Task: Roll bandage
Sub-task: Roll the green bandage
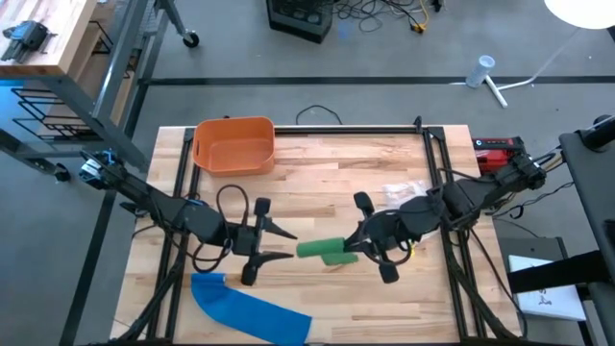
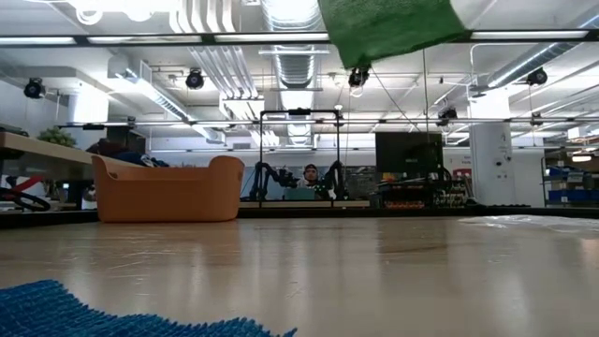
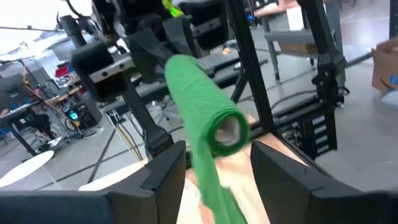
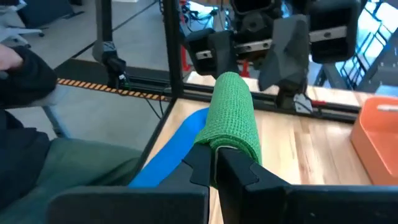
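Observation:
A green bandage roll (image 1: 325,251) hangs in the air above the middle of the table, high in the low view (image 2: 393,28). My right gripper (image 1: 358,247) is shut on its right end. A loose green tail (image 3: 211,186) hangs from the roll. My left gripper (image 1: 286,243) stands open and level at the roll's left end (image 3: 227,132). Its two fingers (image 3: 165,169) stand on either side of that end, and I cannot tell whether they touch it. A blue bandage (image 1: 248,308) lies flat on the table near the front edge. My right gripper pinches the green roll at its right end (image 4: 225,147) between its two shut fingers (image 4: 200,163). It comes from the table's right, slanting slightly down, in line with the roll. The roll itself covers the exact spot. The roll sticks out roughly level toward the left gripper, clear of the table.
An orange basket (image 1: 233,144) stands at the far left of the table. A clear plastic wrapper (image 1: 404,190) lies at the right behind my right arm. A person's dark sleeve (image 4: 25,74) shows beyond the table's edge. Bare wood lies between the basket and the blue bandage.

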